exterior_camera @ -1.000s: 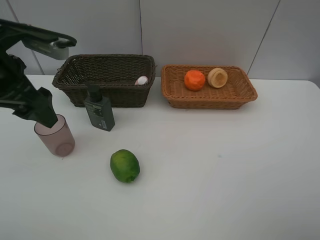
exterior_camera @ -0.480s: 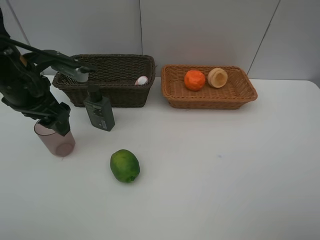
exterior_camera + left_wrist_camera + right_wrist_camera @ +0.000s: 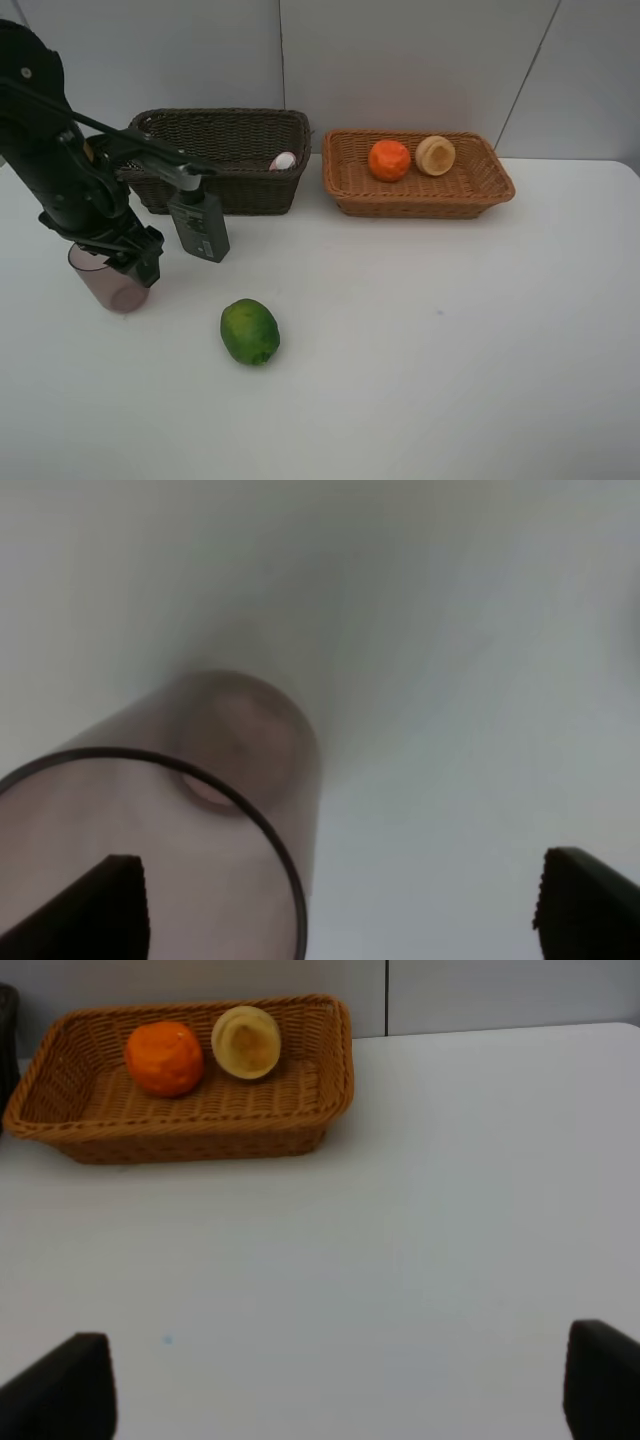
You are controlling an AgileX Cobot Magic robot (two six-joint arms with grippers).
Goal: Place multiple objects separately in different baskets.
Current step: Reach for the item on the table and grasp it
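Left pincer (image 3: 138, 265) is right on top of the mauve cup (image 3: 100, 287) near the tabletop (image 3: 450, 350) left edge. Pump bottle (image 3: 200, 228) stands just in front of the dark basket (image 3: 240, 190), and the lime (image 3: 249, 331) lies alone nearer the front edge. Orange (image 3: 389, 160) and peach (image 3: 435, 155) sit in the tan basket (image 3: 420, 206) at the back edge.

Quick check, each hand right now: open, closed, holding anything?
Left hand: open wide at the translucent mauve cup, not closed on it.
Right hand: open, holding nothing.
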